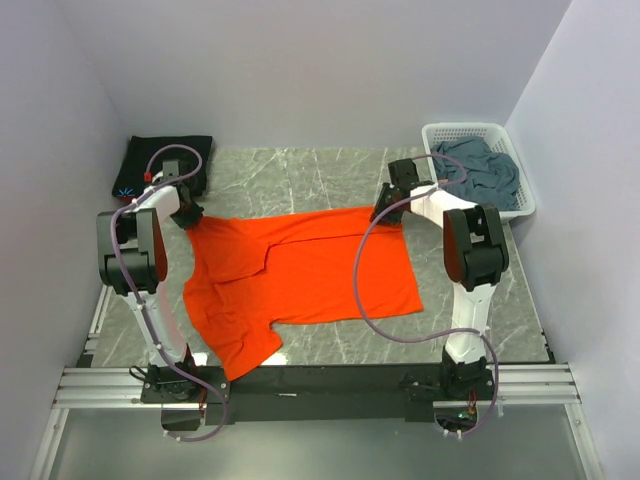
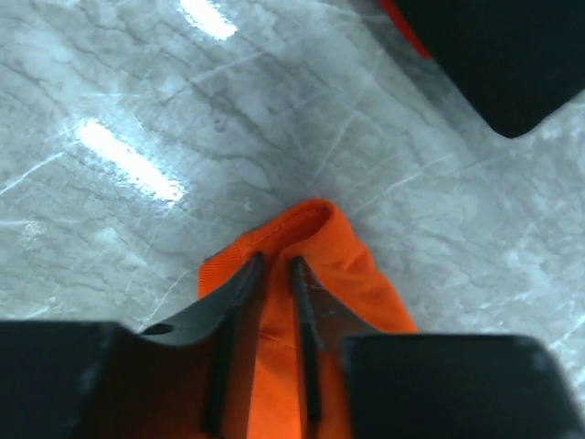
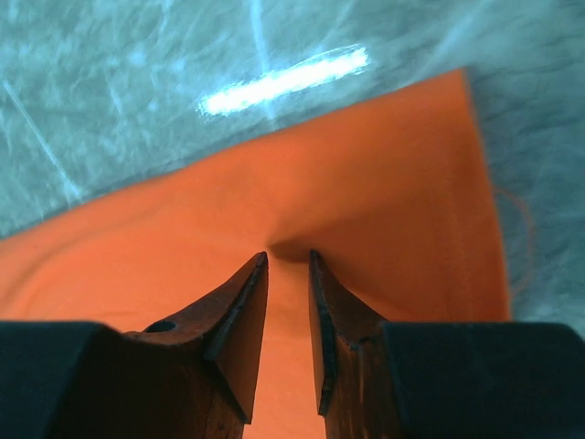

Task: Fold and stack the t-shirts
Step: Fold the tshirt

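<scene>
While orange t-shirt lies spread, left hand pinches sleeve, right hand pinches hem corner.

The left gripper pinches a bunched edge of the orange shirt on the table; a black shirt lies far left.

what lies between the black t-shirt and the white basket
Mostly bare marble table, seen in the top view; only the right arm, reaching down to the orange t-shirt, crosses the stretch close to the basket.
</scene>
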Motion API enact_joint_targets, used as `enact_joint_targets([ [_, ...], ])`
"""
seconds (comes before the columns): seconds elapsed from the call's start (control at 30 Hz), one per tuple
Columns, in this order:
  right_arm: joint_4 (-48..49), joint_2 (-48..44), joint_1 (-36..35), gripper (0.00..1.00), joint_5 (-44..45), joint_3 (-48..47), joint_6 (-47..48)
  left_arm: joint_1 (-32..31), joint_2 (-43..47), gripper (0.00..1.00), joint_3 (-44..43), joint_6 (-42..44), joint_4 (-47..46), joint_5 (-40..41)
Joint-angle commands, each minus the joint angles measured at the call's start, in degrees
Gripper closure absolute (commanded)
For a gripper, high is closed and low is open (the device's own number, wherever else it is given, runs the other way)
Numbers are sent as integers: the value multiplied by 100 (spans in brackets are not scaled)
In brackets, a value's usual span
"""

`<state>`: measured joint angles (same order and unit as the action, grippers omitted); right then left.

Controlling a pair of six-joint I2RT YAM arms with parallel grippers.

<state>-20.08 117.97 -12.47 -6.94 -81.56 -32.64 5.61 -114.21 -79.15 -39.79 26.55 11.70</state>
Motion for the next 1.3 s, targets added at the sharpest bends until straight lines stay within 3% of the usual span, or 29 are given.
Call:
enact_joint_targets([
  [0.0,-119,50,95,68,79,-159,-233,98,-75,77,22,-55,158,314],
  [0.13,-146,129,210,69,62,-106,-426,318,48,86,338,-239,176,438],
  [0.23,-154,217,271,69,-53,-149,-576,538,75,87,471,-327,211,368],
  [0.7,-541,999,385,69,17,-1335,-946,591,-408,73,-406,-310,298,-54],
  [0.8,-585,1210,412,69,70,-1704,-911,582,-479,67,-627,-327,229,-168],
  [1.0,-480,1141,438,68,-114,-2224,-464,582,-164,44,-961,-275,360,-318],
  [1.1,-322,667,412,64,-429,-2084,-226,591,249,37,-831,-240,421,-327],
  [1.2,-251,-262,342,59,-466,-1593,-50,582,1187,18,-463,-248,562,-266],
  [1.27,-321,-677,289,57,-405,-1118,91,582,1619,14,-172,-274,755,-177],
])
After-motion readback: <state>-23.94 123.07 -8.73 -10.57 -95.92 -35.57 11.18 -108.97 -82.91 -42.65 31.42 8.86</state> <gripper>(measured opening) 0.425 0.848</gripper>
